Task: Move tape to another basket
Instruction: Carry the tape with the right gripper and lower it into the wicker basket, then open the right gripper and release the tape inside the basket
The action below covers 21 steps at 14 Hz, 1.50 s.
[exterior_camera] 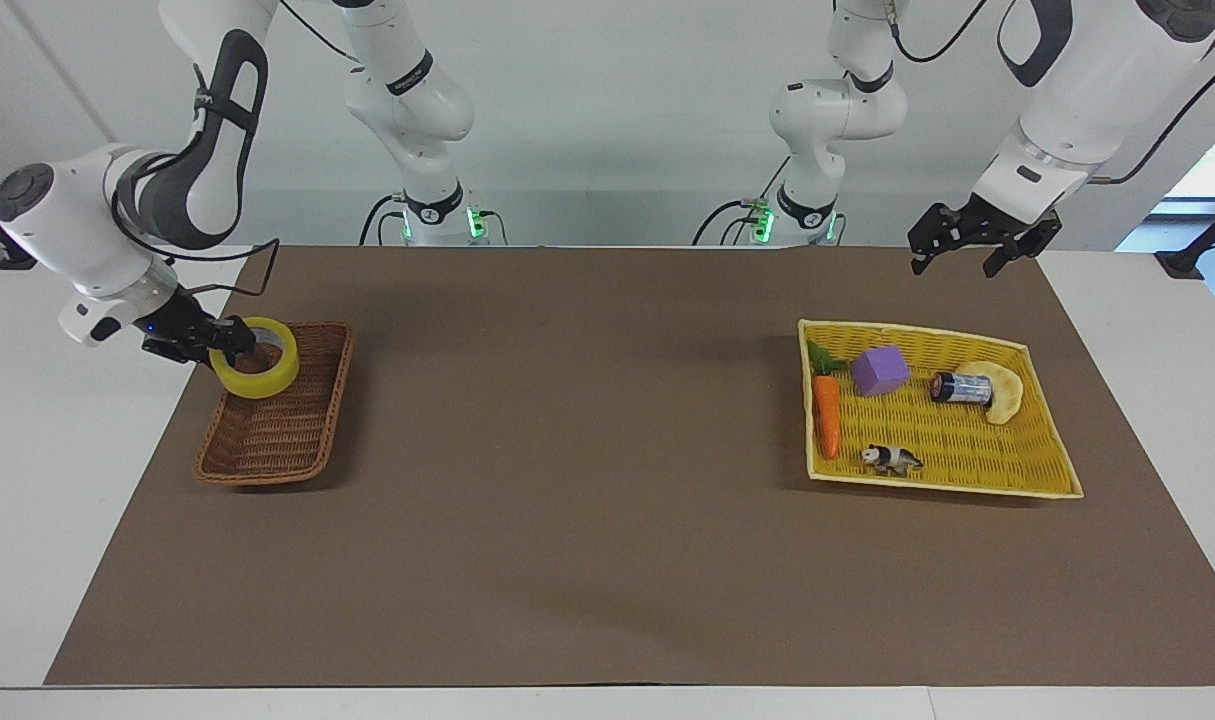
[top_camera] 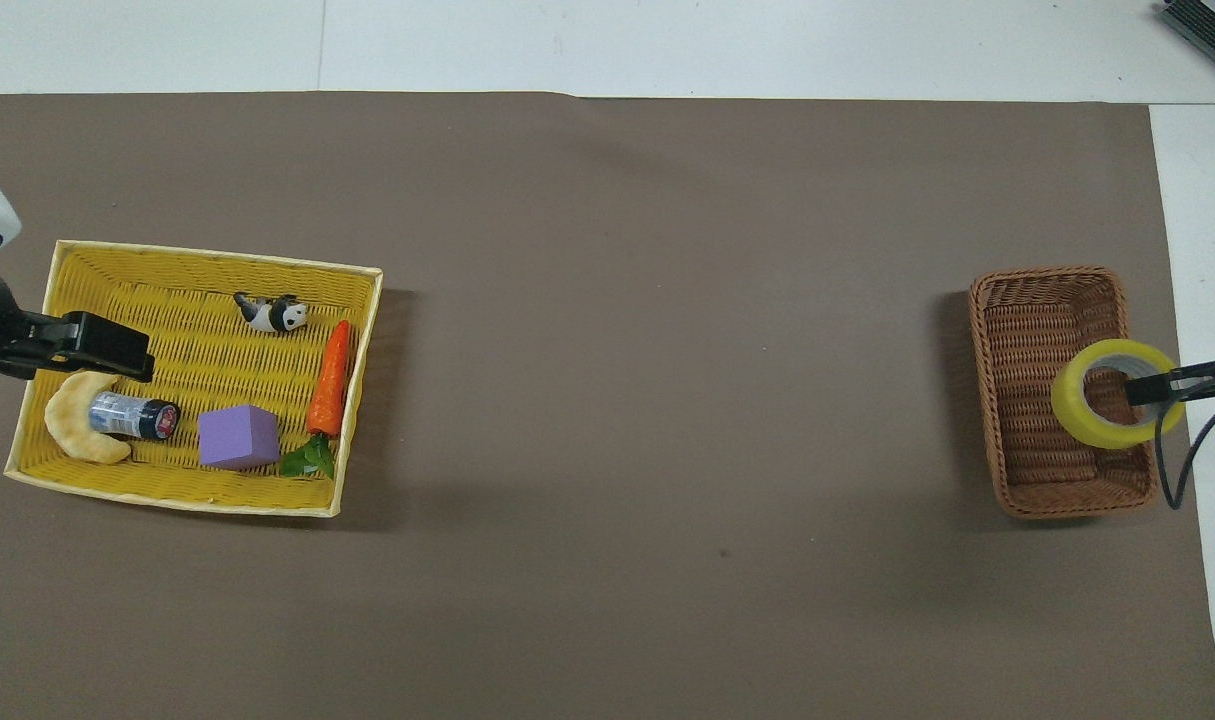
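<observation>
1. The right claw is clamped on the wall of the tape, one finger inside the core and one outside. The roll hangs tilted from it over the basket.
2. Beneath that claw lies the outer long rim of the basket, about midway along it. The roll sits toward the basket's outer long rim, on the worktop-edge side, rather than over its middle.
3. From the facing view the roll looks low, about level with the rim, but whether it touches the weave cannot be told.
4. Risk: released from here, the tilted roll could strike the rim just under the claw, tip outward and roll onto the brown mat.
5. Risk: the inner finger may drag the core as it withdraws and lift or shift the light basket.
6. The left claw stands apart, holding nothing, and waits in the air above the outer short end of the yellow tray. The carrot, purple block and panda below it look safe.
</observation>
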Tool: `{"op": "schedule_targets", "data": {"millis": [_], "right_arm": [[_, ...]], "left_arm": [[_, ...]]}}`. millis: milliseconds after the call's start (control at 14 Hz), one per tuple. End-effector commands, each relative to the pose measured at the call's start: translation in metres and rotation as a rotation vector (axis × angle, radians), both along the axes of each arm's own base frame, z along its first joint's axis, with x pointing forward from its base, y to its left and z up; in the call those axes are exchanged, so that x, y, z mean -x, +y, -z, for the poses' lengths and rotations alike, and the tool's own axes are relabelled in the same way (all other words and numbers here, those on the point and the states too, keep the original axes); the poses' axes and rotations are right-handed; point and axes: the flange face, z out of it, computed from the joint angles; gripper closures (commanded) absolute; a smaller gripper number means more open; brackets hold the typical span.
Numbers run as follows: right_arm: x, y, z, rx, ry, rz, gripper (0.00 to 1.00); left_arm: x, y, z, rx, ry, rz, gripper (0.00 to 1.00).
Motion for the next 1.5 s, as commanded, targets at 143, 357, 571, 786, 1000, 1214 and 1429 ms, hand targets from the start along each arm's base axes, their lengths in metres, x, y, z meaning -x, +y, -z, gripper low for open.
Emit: {"op": "schedule_targets", "data": {"millis": [143, 357, 571, 786, 1000, 1214, 1429], "right_arm": [[-0.034, 0.029, -0.013, -0.020, -0.076, 0.034, 1.00], [-0.032, 0.026, 0.010, -0.035, -0.046, 0.038, 1.00], [-0.033, 0.026, 0.025, -0.030, -0.044, 0.030, 1.00], [-0.029, 0.026, 0.037, -0.027, -0.022, 0.008, 1.00], [-0.029, 0.028, 0.038, -0.024, -0.019, 0.006, 0.51], [-0.029, 0.026, 0.037, -0.023, -0.020, 0.006, 0.00], [-0.034, 0.025, 0.020, -0.019, -0.037, 0.004, 0.00]], "left_arm": [[-0.002, 0.014, 0.001, -0.008, 0.034, -0.013, 0.00], [0.007, 0.016, -0.029, -0.005, -0.044, -0.014, 0.00], [0.019, 0.019, -0.044, -0.006, -0.062, -0.020, 0.00], [0.019, 0.017, -0.044, -0.006, -0.065, -0.015, 0.00], [0.019, 0.019, -0.043, -0.006, -0.062, -0.018, 0.00], [0.019, 0.019, -0.044, -0.006, -0.064, -0.018, 0.00], [0.019, 0.018, -0.044, -0.006, -0.065, -0.018, 0.00]]}}
